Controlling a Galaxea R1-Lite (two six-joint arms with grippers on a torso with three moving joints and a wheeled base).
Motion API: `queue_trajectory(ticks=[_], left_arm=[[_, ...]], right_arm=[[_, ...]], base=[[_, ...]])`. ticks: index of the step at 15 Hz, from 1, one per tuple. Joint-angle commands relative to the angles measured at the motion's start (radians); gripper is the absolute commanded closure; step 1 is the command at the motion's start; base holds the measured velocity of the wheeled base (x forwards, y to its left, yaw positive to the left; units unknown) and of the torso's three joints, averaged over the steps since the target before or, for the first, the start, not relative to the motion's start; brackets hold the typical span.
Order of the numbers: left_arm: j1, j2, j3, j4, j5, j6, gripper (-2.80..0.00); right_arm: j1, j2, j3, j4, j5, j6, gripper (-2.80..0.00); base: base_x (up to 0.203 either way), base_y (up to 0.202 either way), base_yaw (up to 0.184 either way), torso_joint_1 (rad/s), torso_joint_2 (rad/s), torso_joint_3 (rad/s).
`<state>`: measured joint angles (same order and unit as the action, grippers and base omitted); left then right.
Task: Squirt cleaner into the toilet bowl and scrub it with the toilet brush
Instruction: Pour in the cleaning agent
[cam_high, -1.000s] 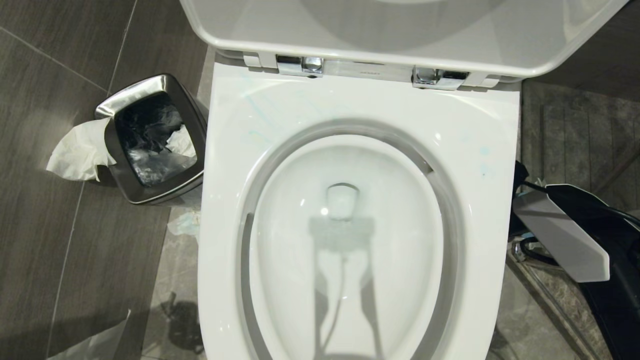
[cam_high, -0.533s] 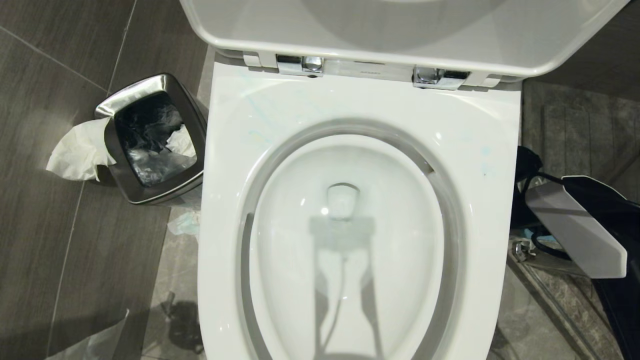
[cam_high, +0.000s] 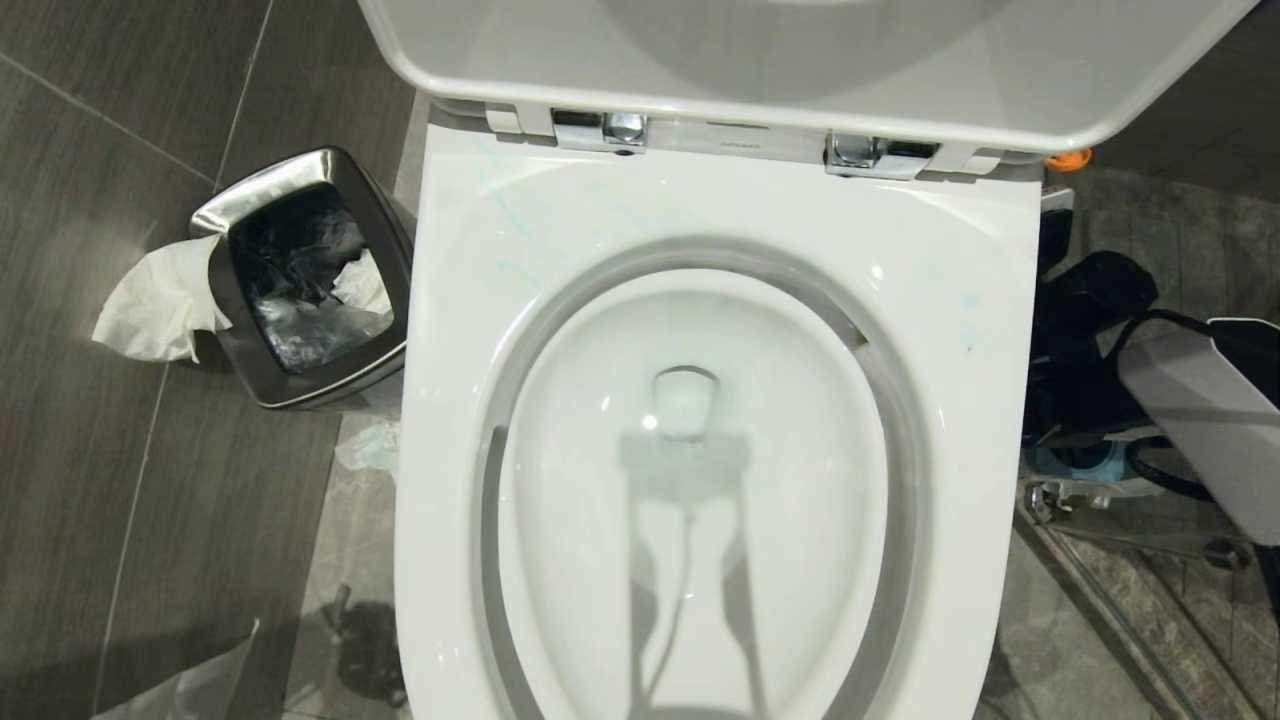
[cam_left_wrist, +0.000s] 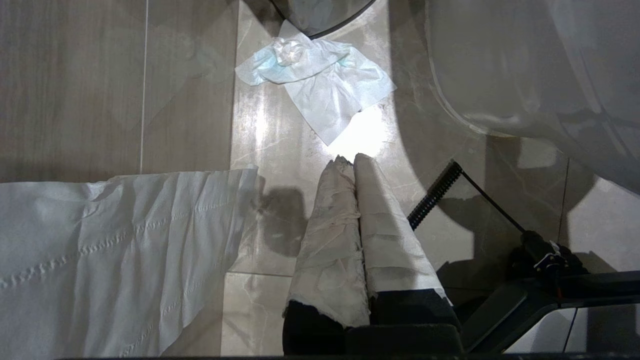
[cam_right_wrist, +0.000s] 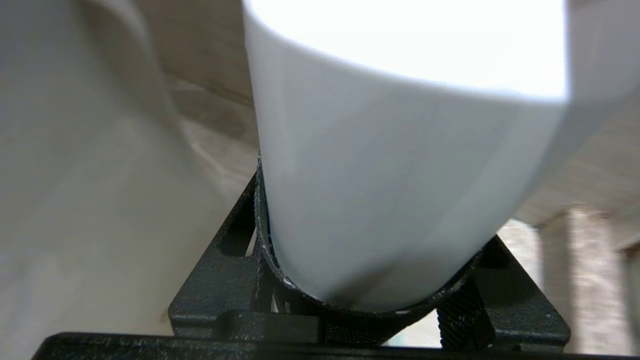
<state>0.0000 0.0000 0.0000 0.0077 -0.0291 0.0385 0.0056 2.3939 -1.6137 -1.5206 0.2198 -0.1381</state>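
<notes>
toilet bowl (cam_high: 690, 520): lid up, seat up, white basin open to the head view; water at the bottom looks clear, no strong blue tint visible
cleaner (cam_high: 520, 225): only faint turquoise streaks on the back left of the rim and small specks on the right rim; none plainly seen in the water; judged that some squirting has taken place, though how much reached the basin cannot be told
toilet brush: holder's blue edge (cam_high: 1075, 460) shows on the floor just right of the toilet, mostly hidden behind the right arm (cam_high: 1200, 420); handle and bristles not made out
right gripper (cam_right_wrist: 370, 280): down beside the toilet's right side; jaws half spread around a wide white rounded body (cam_right_wrist: 395, 190), seemingly a bottle; label not visible
left gripper (cam_left_wrist: 352, 165): parked low over the floor left of the toilet; padded fingers pressed together, holding nothing
floor litter: crumpled tissue (cam_left_wrist: 315, 85) and a paper sheet (cam_left_wrist: 115, 240) near the left gripper; steel bin (cam_high: 300, 275) left of the toilet
progress: early to middle, as a judgement; no scrubbing marks or foam in the basin; brush not in hand; scrubbing is left to do
</notes>
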Motion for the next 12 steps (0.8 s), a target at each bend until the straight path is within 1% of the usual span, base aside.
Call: queue_trajectory(ticks=[1,6,10,12], left_arm=[[0.000,0.000,0.003,0.000,0.000,0.000,0.00],[0.000,0.000,0.003,0.000,0.000,0.000,0.00],[0.000,0.000,0.003,0.000,0.000,0.000,0.00],[0.000,0.002,0.003,0.000,0.000,0.000,0.00]], right_arm=[[-0.011,-0.065,0.036,-0.009,0.001,0.002,0.00],[-0.019,-0.216,0.212,-0.009,-0.035,0.006,0.00],[-0.019,-0.369,0.299,-0.004,-0.073,0.012,0.00],[-0.019,-0.464,0.351,0.033,-0.079,0.012,0.00]], base=[[0.000,0.000,0.000,0.000,0.00,0.000],[0.000,0.000,0.000,0.001,0.01,0.000],[0.000,0.000,0.000,0.000,0.00,0.000],[0.000,0.000,0.000,0.000,0.00,0.000]])
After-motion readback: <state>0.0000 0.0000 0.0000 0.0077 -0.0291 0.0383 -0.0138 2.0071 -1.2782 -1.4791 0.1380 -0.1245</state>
